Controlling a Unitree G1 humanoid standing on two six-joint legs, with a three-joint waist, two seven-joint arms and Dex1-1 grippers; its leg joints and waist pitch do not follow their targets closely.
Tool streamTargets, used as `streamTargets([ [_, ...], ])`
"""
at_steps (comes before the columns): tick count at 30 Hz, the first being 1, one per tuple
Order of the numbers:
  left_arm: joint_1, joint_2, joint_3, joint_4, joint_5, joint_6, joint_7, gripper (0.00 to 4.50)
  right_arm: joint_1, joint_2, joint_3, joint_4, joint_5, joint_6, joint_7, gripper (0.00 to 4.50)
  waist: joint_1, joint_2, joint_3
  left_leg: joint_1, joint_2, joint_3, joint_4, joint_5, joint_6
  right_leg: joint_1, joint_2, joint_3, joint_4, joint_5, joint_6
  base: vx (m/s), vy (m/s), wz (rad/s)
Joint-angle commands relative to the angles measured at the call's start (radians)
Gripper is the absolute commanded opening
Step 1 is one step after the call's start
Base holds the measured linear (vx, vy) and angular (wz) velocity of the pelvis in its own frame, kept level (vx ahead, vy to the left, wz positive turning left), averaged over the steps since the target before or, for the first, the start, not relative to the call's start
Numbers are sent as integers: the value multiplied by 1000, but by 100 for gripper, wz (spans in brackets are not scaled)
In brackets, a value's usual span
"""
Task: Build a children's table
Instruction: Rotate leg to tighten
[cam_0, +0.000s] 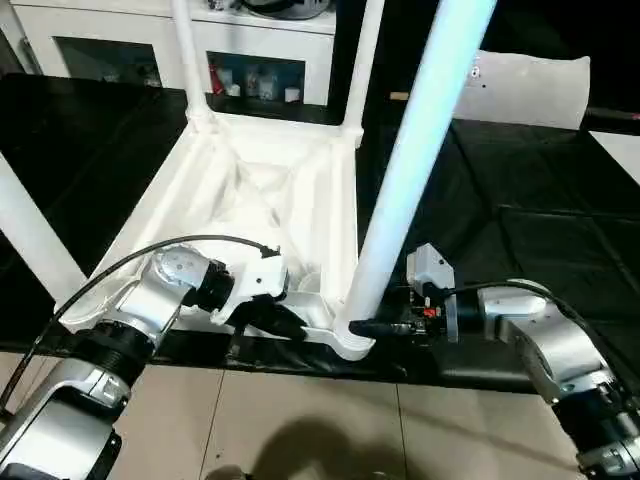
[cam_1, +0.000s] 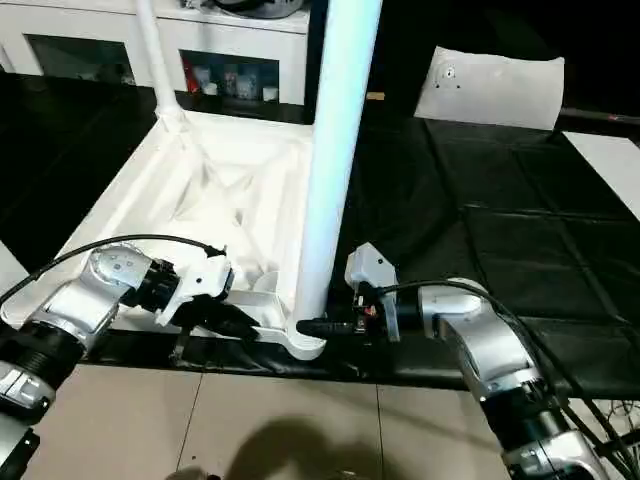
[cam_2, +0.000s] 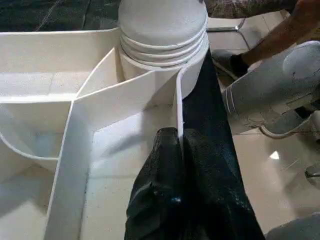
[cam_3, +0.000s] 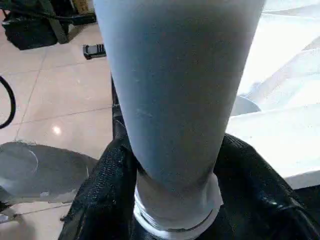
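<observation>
The white tabletop (cam_0: 250, 190) lies upside down on the black mat, ribbed underside up. White legs stand in its far-left (cam_0: 185, 50), far-right (cam_0: 362, 60) and near-left (cam_0: 30, 235) corners. A fourth leg (cam_0: 420, 150) rises from the near-right corner socket (cam_0: 352, 338). My left gripper (cam_0: 285, 322) is shut on the tabletop's near rim; its fingers (cam_2: 165, 165) pinch the thin wall (cam_2: 177, 100). My right gripper (cam_0: 375, 328) is shut on the base of the near-right leg (cam_3: 175, 100), with a finger (cam_3: 105, 185) on each side.
White glass-door cabinets (cam_0: 100, 40) stand behind the mat. A flat white sheet (cam_0: 530, 90) lies at the back right. Tiled floor (cam_0: 320, 430) starts just before the mat's near edge. A person's leg and shoe (cam_2: 270, 95) are close beside the near-right corner.
</observation>
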Motion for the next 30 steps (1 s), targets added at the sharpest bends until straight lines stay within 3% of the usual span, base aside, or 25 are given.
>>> streamTargets([
  [1,-16,-8,-18,12,25,2,-6,0,-5,10,29,13,-10,-4,13,194,-1,4,-42,12,38,-11,-80,-210,21,42,-84,56,-90,-255,-196,0,0,0],
  [7,-37,-41,22,54,34,35,102,0,-14,49,-1,53,-9,-6,-37,193,-3,5,-33,16,38,-13,-85,-265,7,34,-86,56,-105,-379,-166,0,0,0],
  [9,-47,-108,82,59,6,123,245,0,-17,106,-56,76,-16,4,-175,193,-4,5,-29,20,36,-15,-85,-291,-3,28,-86,54,-111,-445,-153,0,0,0],
  [11,-47,-145,103,51,-9,159,300,0,-15,140,-76,83,-26,13,-257,193,-6,1,-29,15,34,-18,-85,-286,-10,31,-88,51,-115,-496,-133,0,0,0],
  [13,-45,-193,113,38,-18,204,357,0,-6,190,-93,80,-30,44,-348,193,-15,1,-28,10,35,-21,-90,-268,-14,31,-86,49,-116,-478,-126,0,0,0],
  [16,-50,-238,118,43,-14,229,419,0,0,238,-105,82,-35,57,-421,193,-24,1,-30,7,31,-18,-87,-234,9,33,-84,52,-113,-410,-137,0,0,0],
  [18,-67,-302,133,63,-13,254,501,0,-2,306,-112,102,-73,70,-549,193,-23,5,-31,9,30,-13,-85,-211,20,30,-84,56,-111,-374,-148,0,0,0],
  [20,-84,-362,151,76,-2,281,588,0,-11,375,-128,132,-111,82,-685,193,-25,2,-33,4,28,-13,-85,-182,19,35,-82,54,-107,-342,-154,0,0,0],
  [21,-97,-398,153,85,15,290,640,0,-26,426,-141,158,-139,91,-788,193,-26,9,-36,4,28,-13,-84,-155,19,35,-83,55,-102,-301,-165,0,0,0],
  [24,-111,-413,130,97,50,278,666,0,-46,475,-154,174,-159,100,-881,193,-29,11,-38,2,26,-13,-85,-128,23,40,-79,55,-99,-238,-173,0,0,0],
  [26,-114,-393,111,103,71,263,647,0,-39,484,-172,150,-123,107,-859,193,-26,15,-42,4,27,-12,-85,-105,45,46,-80,56,-93,-159,-185,0,0,0],
  [28,-108,-361,97,101,80,251,604,0,-23,468,-182,121,-104,109,-828,249,-25,16,-41,4,28,-11,-86,-93,62,48,-80,56,-92,-119,-193,0,0,0],
  [30,-103,-341,97,101,86,247,579,0,-8,450,-186,104,-112,105,-808,263,-26,16,-39,5,30,-11,-89,-115,62,48,-82,55,-96,-134,-197,0,0,0],
])
